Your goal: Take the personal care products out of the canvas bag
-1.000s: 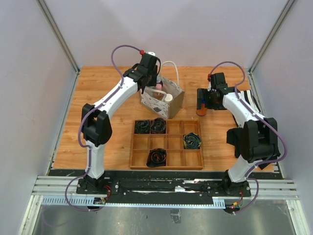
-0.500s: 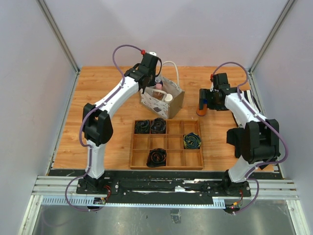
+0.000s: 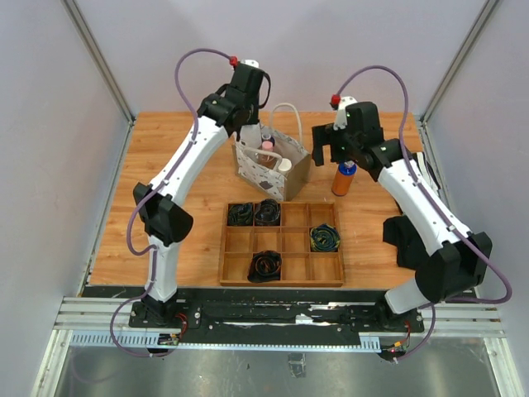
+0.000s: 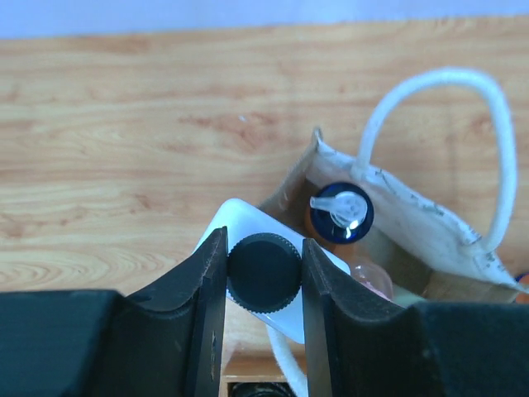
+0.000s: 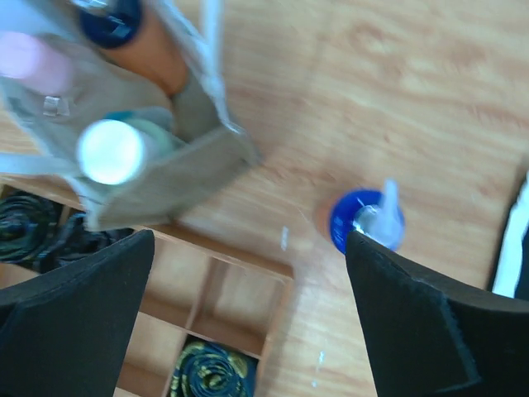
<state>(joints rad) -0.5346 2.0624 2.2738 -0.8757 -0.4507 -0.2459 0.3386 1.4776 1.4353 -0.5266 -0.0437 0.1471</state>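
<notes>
— Both arms stand higher than a second ago. Starting on the left: has the left gripper [image 4: 264, 273] come up from the canvas bag [image 3: 263, 171]?

— It has. It is clamped on the dark cap of the white squarish bottle [image 4: 238, 217], one finger on each side. In the wrist view the bottle hangs over one corner of the bag. Whether its base is clear of the rim, I cannot tell.

— What is in the bag?

— An orange bottle [image 4: 340, 212] with a blue pump cap, a pinkish bottle [image 4: 372, 277] just beside it, and a pale-capped bottle [image 5: 109, 151] at the corner towards the tray. The white rope handle [image 4: 438, 83] arches above the opening.

— And in front of the bag?

— The wooden tray [image 3: 281, 281], with coiled cables [image 3: 266, 265] in four of its compartments.

— Now the right side.

— The right gripper [image 5: 248, 240] has swung up and to the left, away from the second orange bottle [image 3: 344, 178]. Its fingers are spread wide and hold nothing. That bottle stands upright on the table [image 3: 165, 207], to the right of the bag and apart from it, its blue cap on top. Farther right, a sliver of the striped cloth [image 5: 514, 240] shows at the edge of the wrist view.
</notes>
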